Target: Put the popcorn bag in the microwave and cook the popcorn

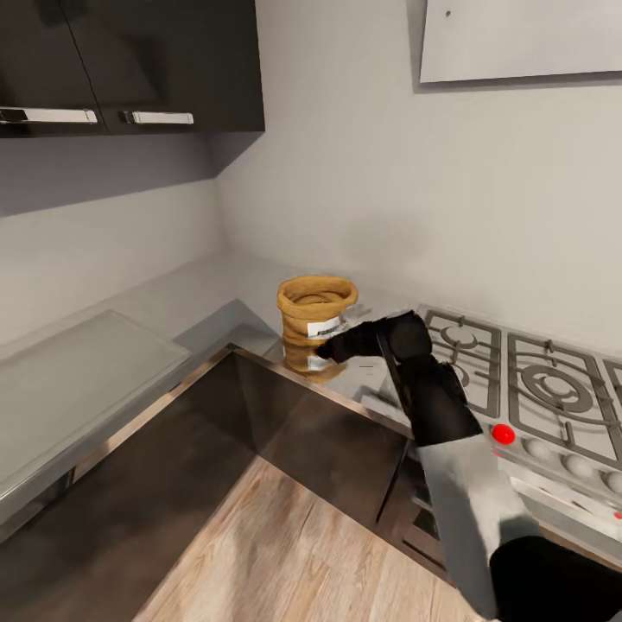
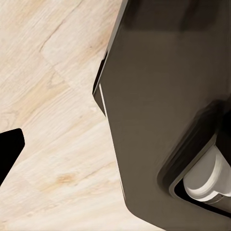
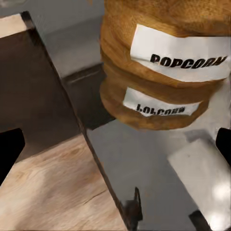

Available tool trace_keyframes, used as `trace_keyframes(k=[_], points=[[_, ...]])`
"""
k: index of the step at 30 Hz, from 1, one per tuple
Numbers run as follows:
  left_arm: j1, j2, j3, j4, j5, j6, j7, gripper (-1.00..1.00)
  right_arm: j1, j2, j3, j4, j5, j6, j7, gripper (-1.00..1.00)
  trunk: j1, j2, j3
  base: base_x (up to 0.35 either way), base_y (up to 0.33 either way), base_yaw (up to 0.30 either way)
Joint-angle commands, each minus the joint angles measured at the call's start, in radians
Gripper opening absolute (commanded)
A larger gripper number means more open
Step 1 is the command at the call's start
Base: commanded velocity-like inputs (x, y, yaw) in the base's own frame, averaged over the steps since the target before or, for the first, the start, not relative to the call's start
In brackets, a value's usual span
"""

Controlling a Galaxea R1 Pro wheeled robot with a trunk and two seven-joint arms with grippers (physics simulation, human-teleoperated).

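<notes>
Much is cut off or hidden here. In the head view the right arm [image 1: 449, 432] reaches forward from the lower right corner, and its dark wrist covers most of the right gripper [image 1: 333, 348]; only the dark tip shows, close against the near right side of the popcorn bag [image 1: 314, 324], at the height of its white label [image 1: 324, 327]. Whether the tip touches the sack cannot be told. In the right wrist view the 2 fingers appear only as black slivers at the frame's opposite edges, so the jaws stand wide apart, and nothing is between them; the bag lies ahead of them, its top cropped off.

The popcorn bag stands upright on the grey countertop [image 1: 216, 298], in the inner corner of the L, just left of the steel gas hob [image 1: 527, 380] and near the counter's metal front edge. Its long axis is vertical, the rolled rim and open mouth point up, and the label faces the robot. What is inside cannot be made out. The polished slab mirrors the sack, so the right wrist view shows POPCORN [image 3: 185, 60] with an upside-down copy beneath it.

The hob runs off the right edge; a red dot [image 1: 503, 434] sits on its front panel. A dark wall cabinet [image 1: 130, 65] and a white hood [image 1: 518, 39] are cropped at the top.

The left wrist view shows light wood floor [image 2: 48, 96], a dark glossy panel [image 2: 163, 106] and 2 black finger corners [image 2: 8, 149]; the left jaws stand wide apart.
</notes>
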Motion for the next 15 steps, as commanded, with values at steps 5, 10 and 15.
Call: trace_keyframes(k=[5,10,15], points=[[-0.001,0.0,0.001,0.0,0.003,-0.003,0.002,1.0,-0.233,0.0,-0.141,0.216,0.01,0.004,-0.097,1.0,0.0,-0.001,-0.001,0.0,0.0,0.0],[0.0,0.0,0.001,0.0,0.003,-0.003,0.002,1.0,-0.265,0.0,-0.166,0.186,0.01,0.004,-0.242,1.0,0.0,-0.001,-0.001,0.0,0.0,0.0],[0.0,-0.002,0.002,0.0,0.003,-0.003,-0.007,1.0,-0.266,0.0,-0.193,0.179,0.011,0.004,-0.252,1.0,0.0,-0.001,-0.001,0.0,0.0,0.0]])
